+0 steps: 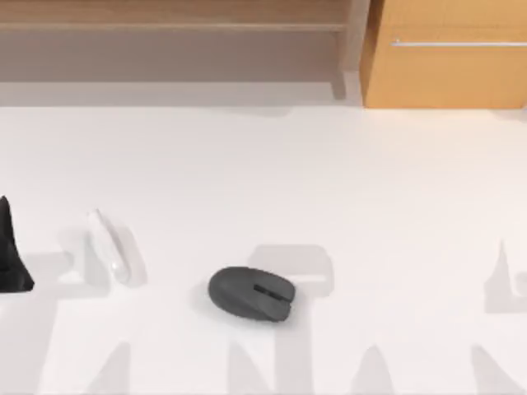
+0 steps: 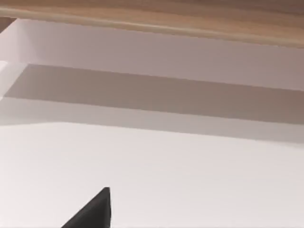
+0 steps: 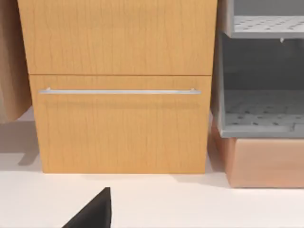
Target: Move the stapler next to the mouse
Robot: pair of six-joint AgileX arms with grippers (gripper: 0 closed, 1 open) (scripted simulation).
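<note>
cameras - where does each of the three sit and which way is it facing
Top view: above the table, looking down on the stapler, the mouse and the left gripper at the left edge.
Left wrist view: on the left arm, facing across bare tabletop to a wooden ledge; a dark finger shows.
Right wrist view: on the right arm, facing the wooden cabinet; a dark finger shows.
Shared: top and right wrist views both show that cabinet.

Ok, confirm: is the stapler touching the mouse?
No. In the top view the stapler lies apart from the mouse, bare table between them.
</note>
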